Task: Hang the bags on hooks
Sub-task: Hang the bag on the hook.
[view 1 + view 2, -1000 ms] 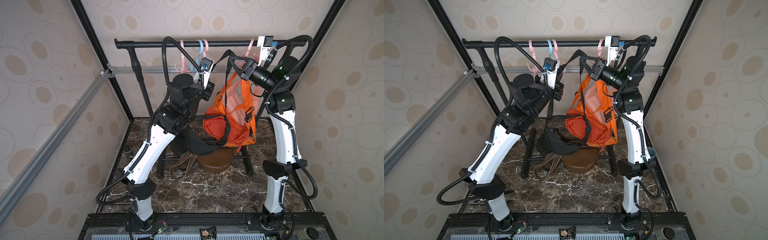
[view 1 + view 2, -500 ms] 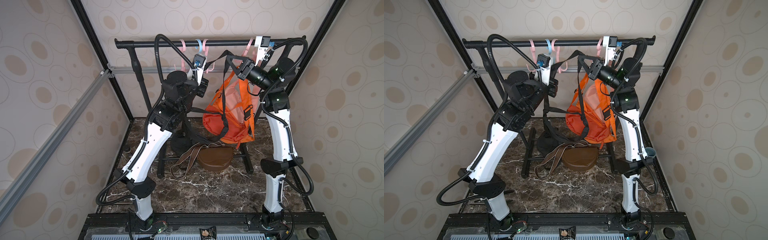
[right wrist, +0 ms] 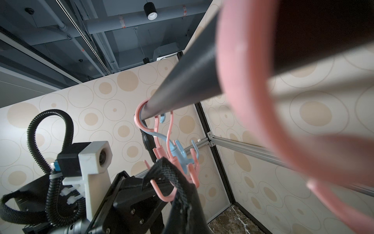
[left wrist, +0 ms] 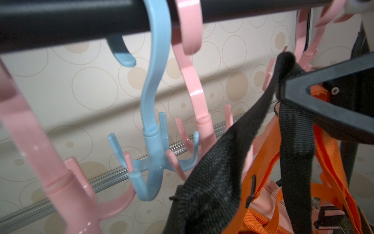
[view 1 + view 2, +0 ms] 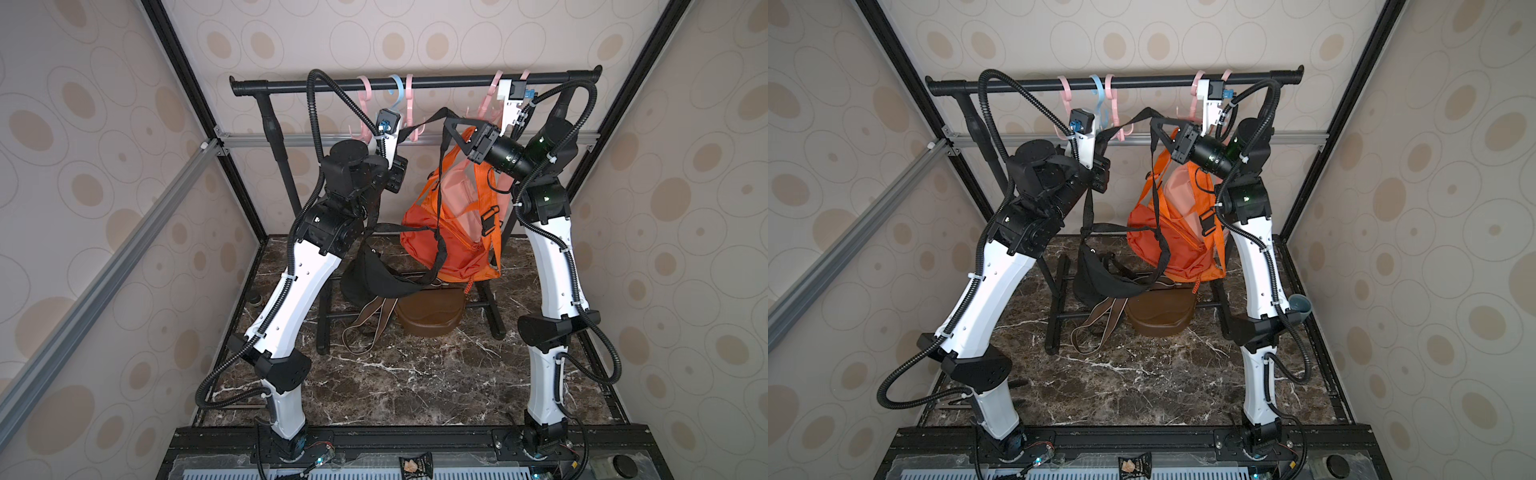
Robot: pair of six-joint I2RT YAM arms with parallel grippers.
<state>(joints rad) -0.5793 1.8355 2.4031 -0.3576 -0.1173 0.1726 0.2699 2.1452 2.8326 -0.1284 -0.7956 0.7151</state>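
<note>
The right tool [image 5: 451, 126] is pinching the black strap [image 4: 232, 154] with its jaws fully closed. The left tool [image 3: 145, 176] is gripping the same strap further along, clamped just as tight. Between them the webbing is running just beside the prongs of a pink hook [image 4: 194, 91], which is hanging next to the blue hook [image 4: 155, 141] on the rail [image 5: 449, 82]. Whether the webbing is already lying over a prong, I cannot tell.

The black bag [image 5: 374, 278] is dangling below the strap, clear of the surface [image 5: 415, 374]. It is hanging over the middle toward the far edge, in front of the brown bag [image 5: 428, 316] lying there. The orange bag [image 5: 461, 253] is hanging near the right tool, with the black strap passing in front of it.

The step seems to be calling for a taut span. That means lifting it above a prong tip, carrying it across, then lowering until the webbing is seating in the crook. The hooks are probably swinging freely, so a slow approach is looking wise. Releasing one tool at a time, and staying clear of the orange straps, should be helping too.
</note>
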